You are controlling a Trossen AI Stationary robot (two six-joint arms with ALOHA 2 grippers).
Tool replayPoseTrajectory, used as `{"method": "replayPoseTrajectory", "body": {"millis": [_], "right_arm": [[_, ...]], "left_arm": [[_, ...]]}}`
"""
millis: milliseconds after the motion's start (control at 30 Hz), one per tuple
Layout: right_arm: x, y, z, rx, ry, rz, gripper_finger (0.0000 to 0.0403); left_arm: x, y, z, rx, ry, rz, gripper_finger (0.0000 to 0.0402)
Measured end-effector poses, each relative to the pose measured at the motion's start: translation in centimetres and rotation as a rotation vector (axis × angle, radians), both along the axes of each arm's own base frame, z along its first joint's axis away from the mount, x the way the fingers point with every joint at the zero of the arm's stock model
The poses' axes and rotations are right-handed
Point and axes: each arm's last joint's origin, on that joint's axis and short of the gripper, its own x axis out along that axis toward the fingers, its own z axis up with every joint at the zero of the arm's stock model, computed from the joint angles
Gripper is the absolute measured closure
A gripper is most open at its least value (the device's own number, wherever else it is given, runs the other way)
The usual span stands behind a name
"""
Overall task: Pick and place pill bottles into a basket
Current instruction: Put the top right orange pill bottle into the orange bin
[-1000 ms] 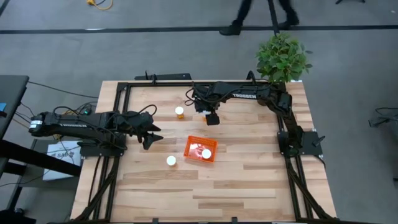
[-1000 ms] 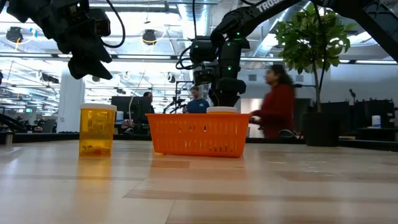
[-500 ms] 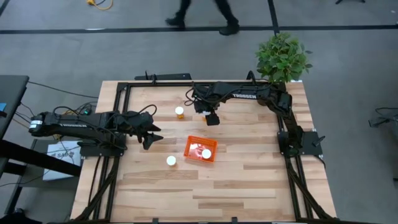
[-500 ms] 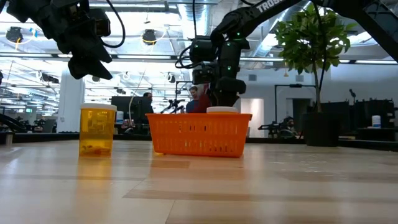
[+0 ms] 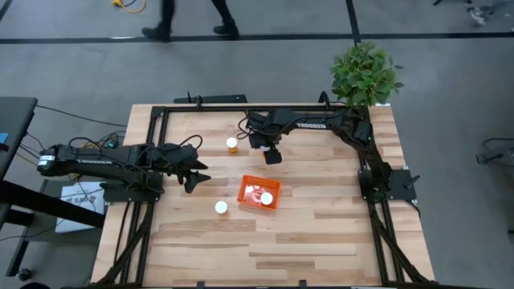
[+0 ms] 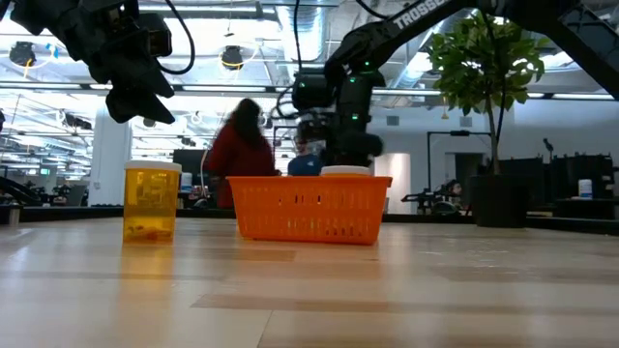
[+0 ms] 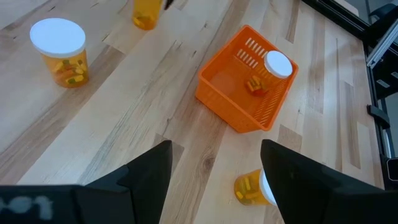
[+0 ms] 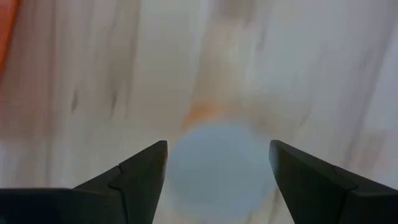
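Note:
The orange basket [image 5: 259, 193] sits mid-table and also shows in the left wrist view [image 7: 245, 93]. One white-capped pill bottle [image 7: 278, 65] stands inside it. A second bottle [image 5: 231, 144] stands behind and to the left of the basket. A third [image 5: 221, 207] stands at its near left. The fourth bottle [image 7: 146, 14] is hidden in the high view under my right gripper [image 5: 273, 155]. That gripper is open above it, and the white cap [image 8: 217, 165] shows between the fingers. My left gripper [image 5: 199, 177] is open and empty, left of the basket.
A potted plant [image 5: 365, 74] stands at the table's far right corner. A black frame [image 5: 209, 100] runs along the table's edges. A person [image 6: 242, 145] passes in the room beyond the table. Bare wood lies in front of the basket.
My right arm has sunk a little over the bottle behind the basket, its gripper still open. A person has walked across the room beyond the table's far edge.

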Motion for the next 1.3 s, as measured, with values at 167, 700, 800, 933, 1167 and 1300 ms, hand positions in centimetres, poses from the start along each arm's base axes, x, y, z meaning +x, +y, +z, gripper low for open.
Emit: {"method": "replayPoseTrajectory", "body": {"millis": [167,700,800,933,1167,1300], "right_arm": [[0.23,0.03,-0.31,0.002,-0.012,0.004,0.0126],[0.07,-0.09,-0.3,-0.032,0.01,-0.019,0.0127],[0.05,-0.13,-0.3,-0.028,0.012,-0.041,0.0127],[0.04,-0.1,-0.3,-0.027,0.014,-0.044,0.0129],[-0.05,-0.05,-0.32,-0.024,0.024,-0.051,0.0192],[-0.04,-0.02,-0.32,-0.023,0.024,-0.052,0.0216]], "left_arm": [[0.0,-0.01,0.0,0.0,0.0,-0.001,0.0166],[0.0,0.0,0.0,0.0,-0.001,0.0,0.0166],[0.0,-0.01,0.0,0.0,-0.001,-0.001,0.0166],[0.0,0.0,0.01,0.0,-0.001,0.0,0.0166],[0.0,0.0,0.0,0.0,0.0,0.0,0.0166],[0.0,0.0,0.01,0.0,-0.001,0.0,0.0166]]}}
